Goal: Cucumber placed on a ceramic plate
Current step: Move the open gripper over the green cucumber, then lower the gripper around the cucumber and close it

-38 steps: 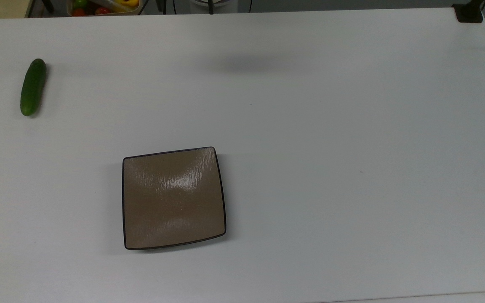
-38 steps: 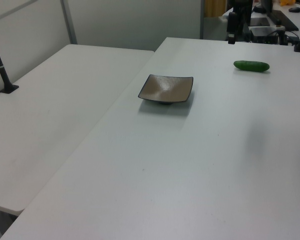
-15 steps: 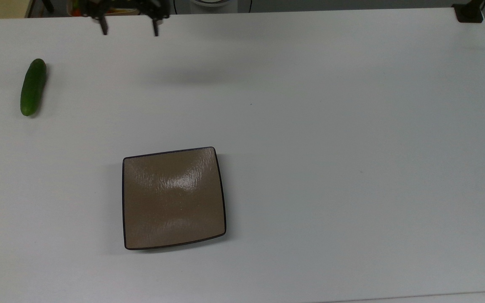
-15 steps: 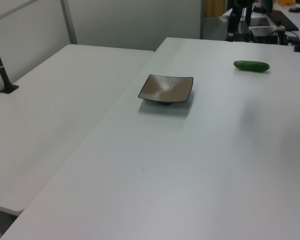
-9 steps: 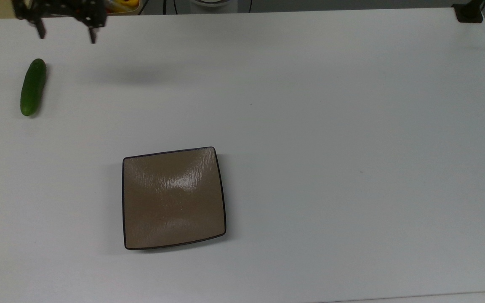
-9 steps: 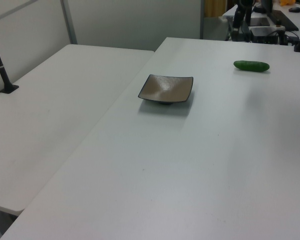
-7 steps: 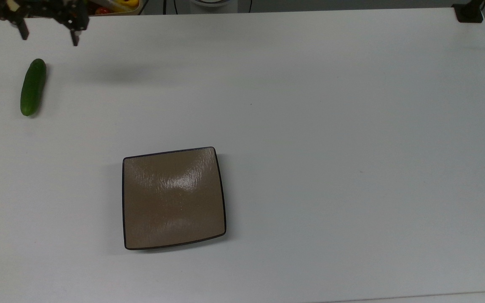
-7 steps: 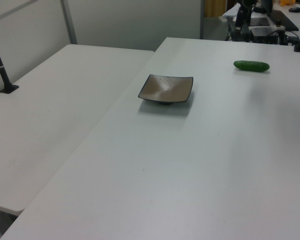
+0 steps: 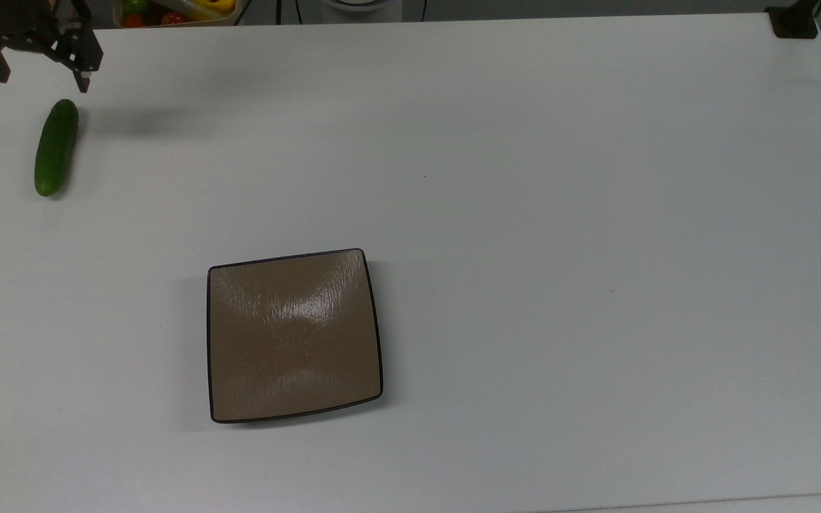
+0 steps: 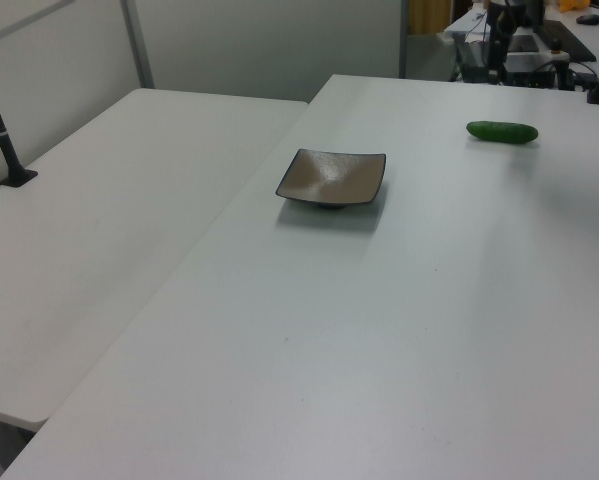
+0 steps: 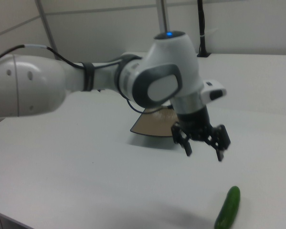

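A small dark-green cucumber (image 9: 55, 147) lies on the white table at the top view's far left; it also shows in the left view (image 10: 502, 131) and the right view (image 11: 228, 208). The square tan-brown ceramic plate (image 9: 293, 335) with a black rim sits empty near the table's middle (image 10: 331, 177), partly hidden behind my arm in the right view (image 11: 145, 125). My gripper (image 9: 43, 80) hangs open above the table just beyond the cucumber's far end (image 11: 204, 153), holding nothing and apart from it.
A bin of colourful produce (image 9: 175, 10) stands past the table's far edge. A black clamp (image 9: 794, 21) grips the top view's upper right corner. A second white table (image 10: 109, 200) adjoins in the left view. My white arm (image 11: 100, 81) stretches over the table's far edge.
My open gripper came into sight and swept leftward along the table's far edge in the top view, dropping closer to the cucumber. Cucumber and plate have not moved.
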Robot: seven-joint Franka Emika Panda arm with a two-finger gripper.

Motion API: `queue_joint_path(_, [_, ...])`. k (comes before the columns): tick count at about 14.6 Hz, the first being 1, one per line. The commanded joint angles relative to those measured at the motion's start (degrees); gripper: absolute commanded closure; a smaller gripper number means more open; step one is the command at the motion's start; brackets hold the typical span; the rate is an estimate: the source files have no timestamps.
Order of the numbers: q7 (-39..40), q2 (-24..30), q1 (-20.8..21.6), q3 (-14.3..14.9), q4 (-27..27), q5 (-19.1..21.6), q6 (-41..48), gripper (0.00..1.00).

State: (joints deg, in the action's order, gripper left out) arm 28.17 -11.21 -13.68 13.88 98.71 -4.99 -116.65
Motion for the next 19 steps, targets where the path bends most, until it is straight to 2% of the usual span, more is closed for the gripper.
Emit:
queue_joint_path(1, [1.28, -2.23, -2.05, 0.10, 2.44, -0.46, -5.41, 0.00])
queue_joint_path(3, [1.28, -3.37, -2.84, 0.10, 4.90, -0.54, -8.58, 0.00])
queue_joint_path(6, [1.19, -5.57, -3.46, 0.10, 5.44, -0.54, -10.43, 0.00])
queue_joint_path(9, [1.10, -7.33, -3.46, 0.10, 7.10, -3.00, -13.50, 0.00])
queue_joint_path(13, [0.75, -8.30, -4.34, 0.10, 9.13, -3.62, -17.90, 0.00])
queue_joint_path(16, [0.58, -9.62, -5.04, 0.36, 9.22, -7.47, -18.87, 0.00])
queue_joint_path(19, [0.49, -10.67, -5.22, 0.36, 10.10, -7.93, -21.24, 0.00])
